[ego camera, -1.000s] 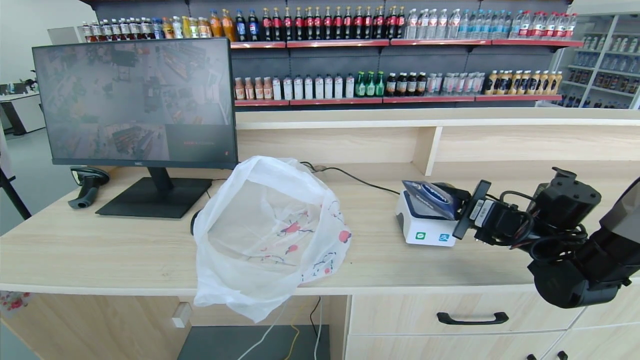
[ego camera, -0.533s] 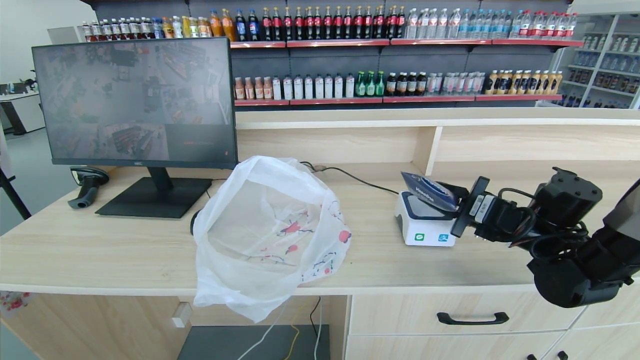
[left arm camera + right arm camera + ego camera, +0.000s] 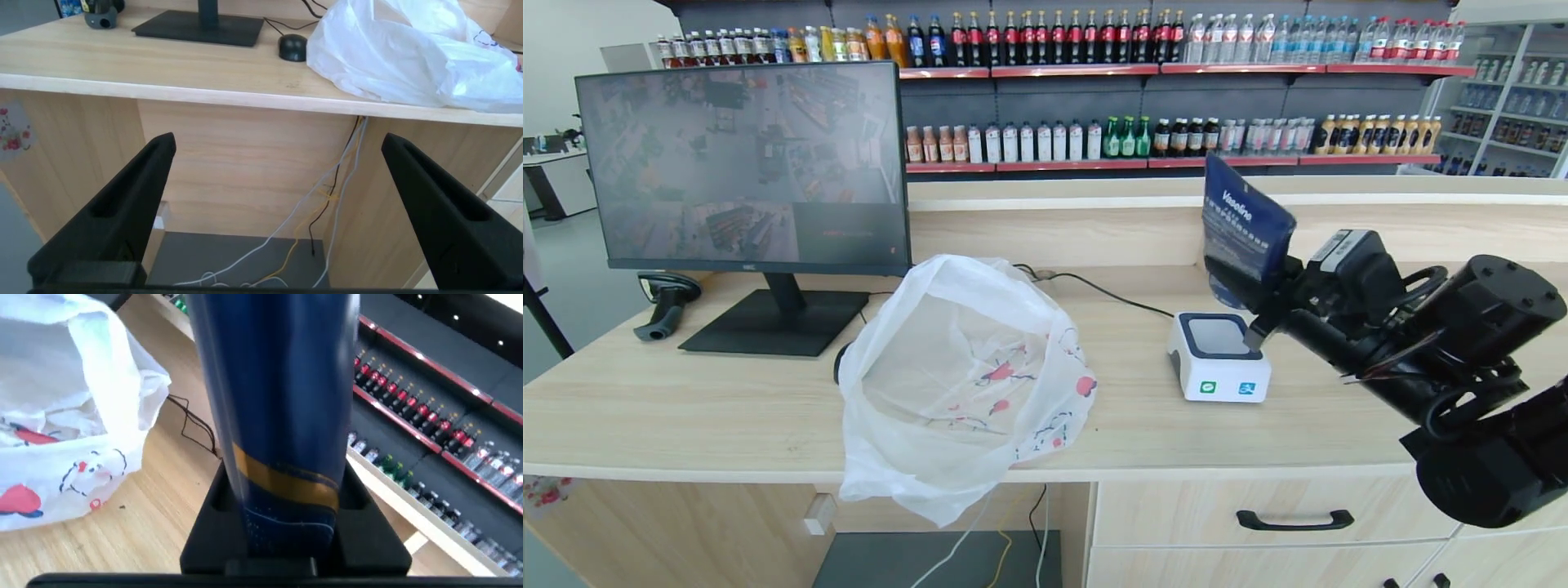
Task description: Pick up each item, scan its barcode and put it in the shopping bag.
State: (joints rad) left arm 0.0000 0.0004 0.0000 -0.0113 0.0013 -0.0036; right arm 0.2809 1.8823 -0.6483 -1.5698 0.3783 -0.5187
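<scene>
Right gripper (image 3: 1259, 299) clamped on the lower end of dark blue tube (image 3: 1245, 224). Right wrist view confirms it: my fingers sit on both sides of the tube (image 3: 274, 376), just beneath its gold band. Tube stands roughly upright in the air, printed face toward the head camera, top leaning slightly to my left. It is above and just behind the white barcode scanner (image 3: 1218, 367), not touching it. Scanner sits on the wooden counter (image 3: 686, 408) with its window facing up.

Shopping bag (image 3: 964, 367) is white plastic with a red print and lies on the counter to my left of the scanner, apart from it. Its mouth is open and its lower edge droops over the counter's front edge. I can't tell what is inside.

Left gripper (image 3: 278, 147) has its fingers spread wide, nothing between them. It is in front of the counter, a little above the counter top, with loose cables (image 3: 327, 220) dangling below the edge.

Monitor (image 3: 743, 163) stands at the far left, handheld scanner (image 3: 666, 302) beside its base. Black mouse (image 3: 292, 47) sits against the bag. Bottle shelves (image 3: 1094, 41) run behind.
</scene>
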